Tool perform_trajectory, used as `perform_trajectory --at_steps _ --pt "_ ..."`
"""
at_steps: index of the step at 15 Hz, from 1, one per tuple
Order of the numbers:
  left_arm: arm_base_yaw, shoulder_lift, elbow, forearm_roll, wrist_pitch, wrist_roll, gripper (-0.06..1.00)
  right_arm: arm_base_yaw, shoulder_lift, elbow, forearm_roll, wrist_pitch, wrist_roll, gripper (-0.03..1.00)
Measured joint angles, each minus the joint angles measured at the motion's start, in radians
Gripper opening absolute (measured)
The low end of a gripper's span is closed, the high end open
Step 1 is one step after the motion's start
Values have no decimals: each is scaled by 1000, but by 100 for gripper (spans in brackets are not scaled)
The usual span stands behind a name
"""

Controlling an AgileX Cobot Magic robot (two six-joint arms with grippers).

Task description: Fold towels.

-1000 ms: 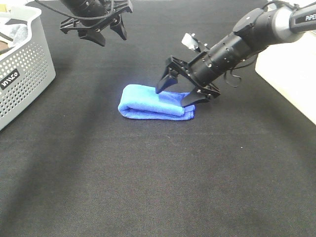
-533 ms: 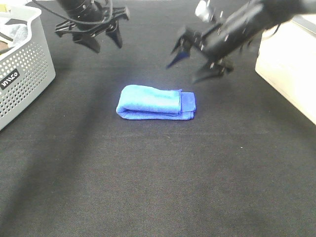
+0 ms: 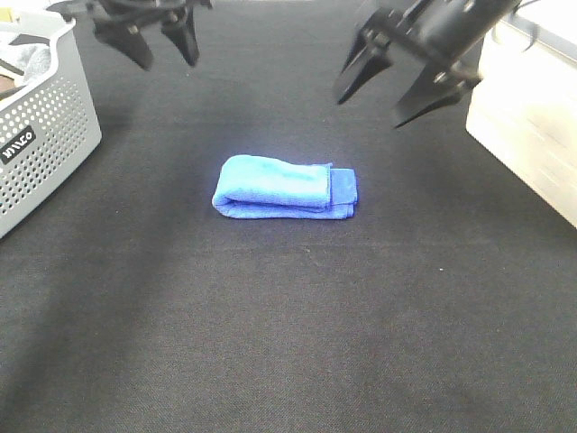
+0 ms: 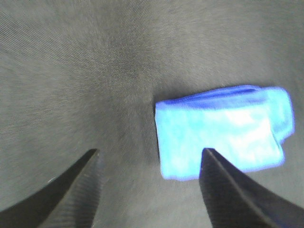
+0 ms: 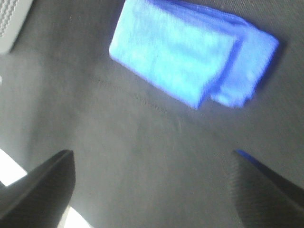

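Observation:
The royal-blue towel (image 3: 284,188) lies folded into a small thick rectangle on the black table (image 3: 288,343), near the middle. It also shows in the left wrist view (image 4: 223,133) and the right wrist view (image 5: 190,50). My left gripper (image 3: 158,50) is open and empty, raised at the back left, well away from the towel. My right gripper (image 3: 388,86) is open and empty, raised above and behind the towel's right end. Neither gripper touches the towel.
A perforated grey basket (image 3: 41,135) with grey cloth inside stands at the left edge. A cream-white box (image 3: 532,117) stands at the right edge.
My right gripper moved away from the towel's right end, up and back to the right. My left gripper also moved up and back. The towel stayed folded in place.

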Motion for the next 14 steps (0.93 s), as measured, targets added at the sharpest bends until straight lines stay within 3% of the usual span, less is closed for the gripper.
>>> perform_trajectory --at_steps 3,5,9,14 --pt "-81 -194 243 165 2 -19 58 0 -136 27 -131 15 57 82" --pt "-126 -358 434 226 3 -65 58 0 -260 116 -189 16 78 82" --pt "-144 -742 762 242 6 -136 58 0 -585 414 -219 18 80 82" --pt "-144 -1233 1083 240 8 -145 58 0 -1062 813 -223 -7 80 82"
